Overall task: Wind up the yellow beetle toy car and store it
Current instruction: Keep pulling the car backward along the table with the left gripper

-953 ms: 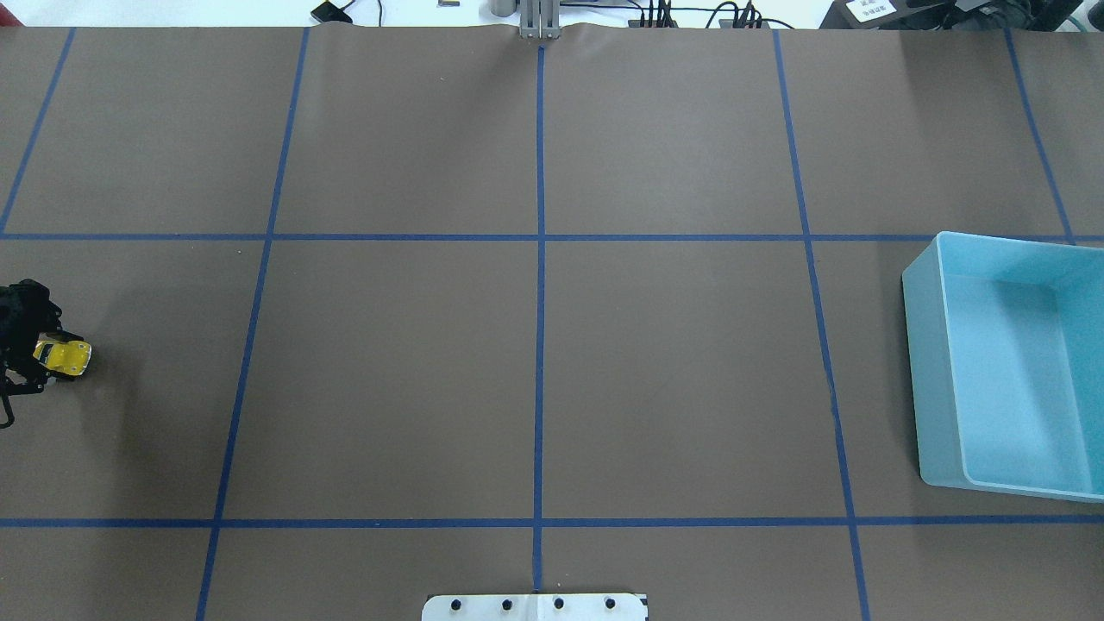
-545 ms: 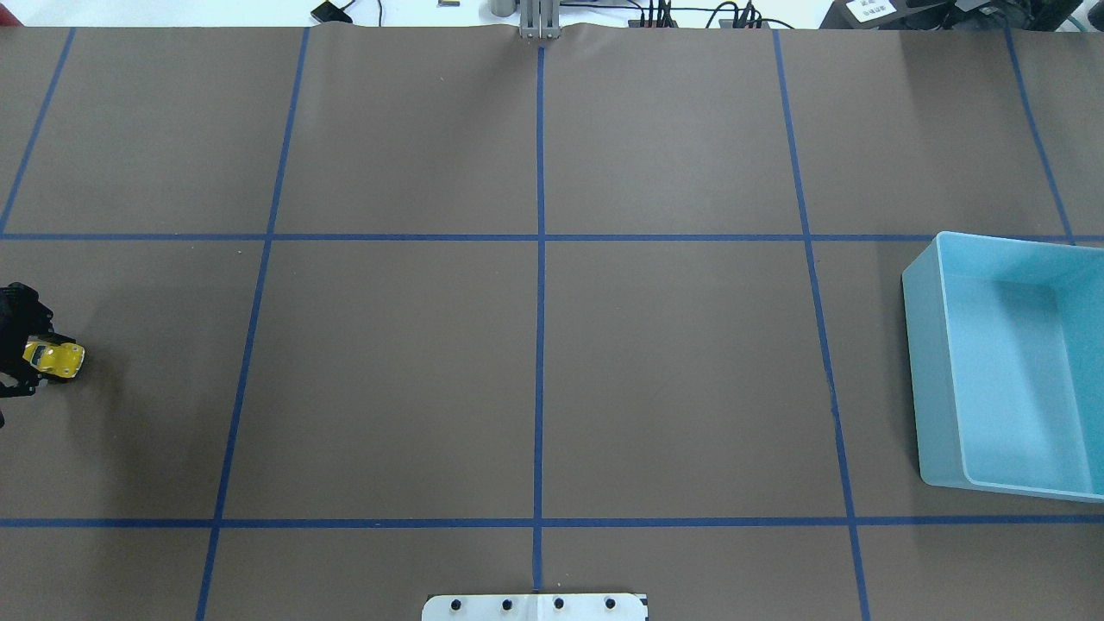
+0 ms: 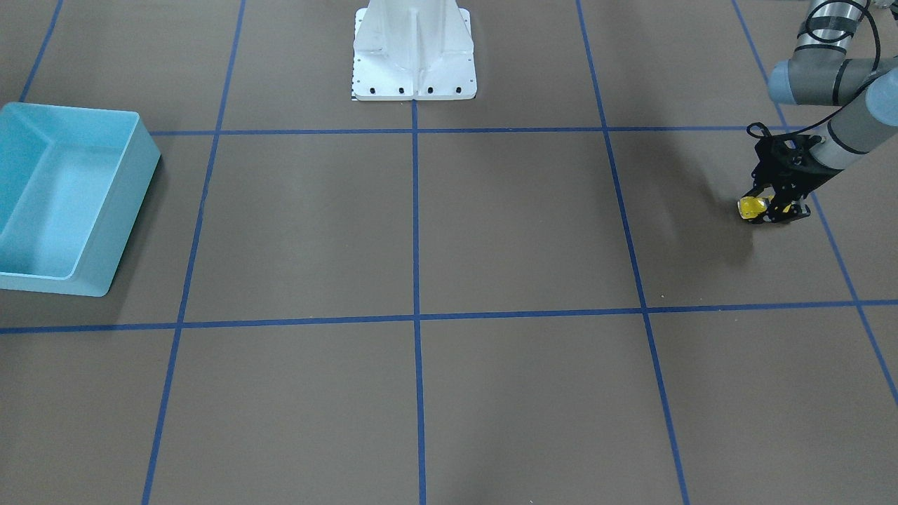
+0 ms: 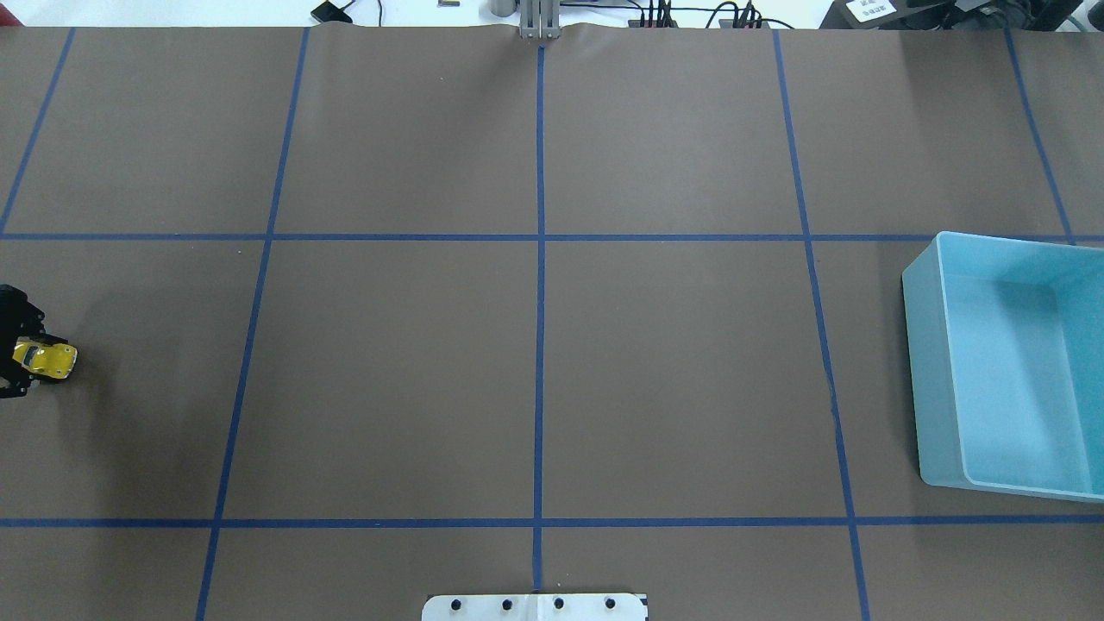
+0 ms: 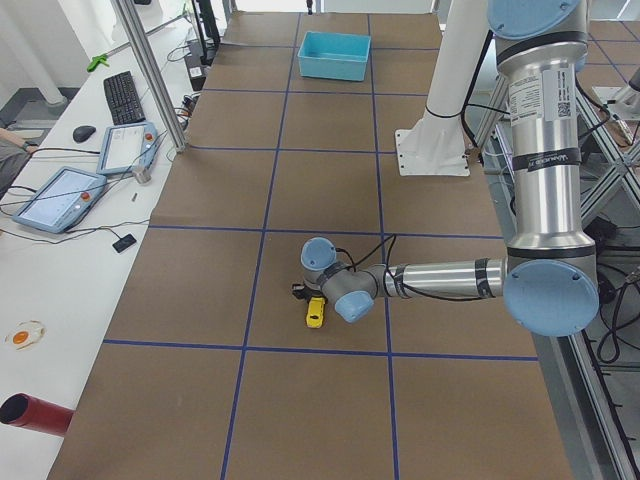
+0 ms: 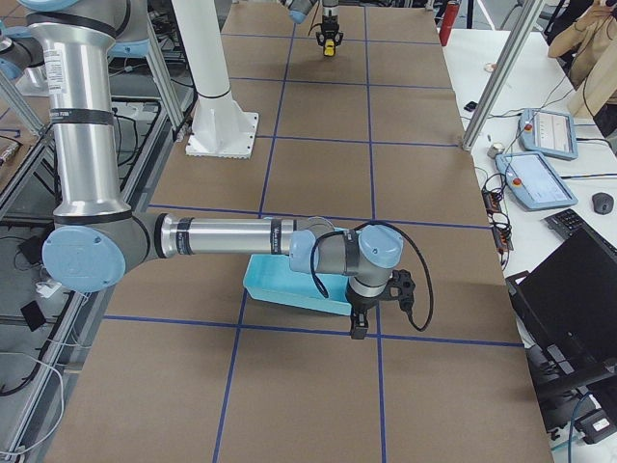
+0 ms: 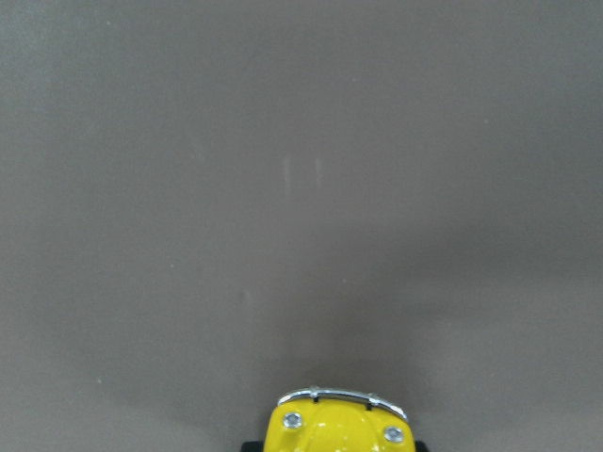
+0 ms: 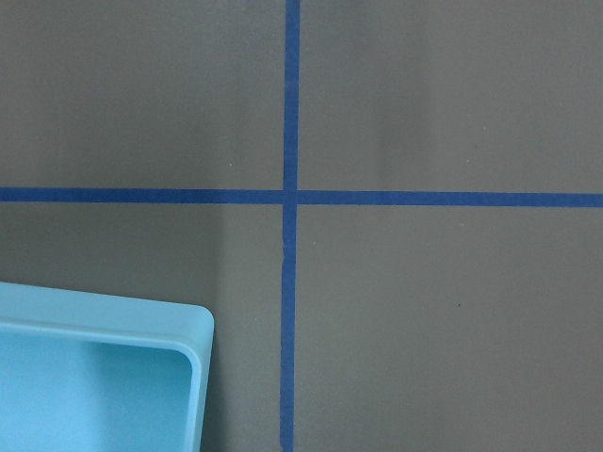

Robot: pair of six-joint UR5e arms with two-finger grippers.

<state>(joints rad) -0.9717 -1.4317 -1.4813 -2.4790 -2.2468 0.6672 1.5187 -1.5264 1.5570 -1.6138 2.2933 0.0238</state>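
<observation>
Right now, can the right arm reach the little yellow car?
Probably not. The left claw holds the yellow car far across from the right claw, which hangs beside the blue bin.

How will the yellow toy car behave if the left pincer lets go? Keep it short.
Likely rolls away: the yellow beetle toy car is a wheeled toy at a flat, smooth table. Probably light: it looks tiny beside the left pincer clamped on it. It looks glossy, rounded and hard in the left wrist view, so a loose grip might slip.
</observation>
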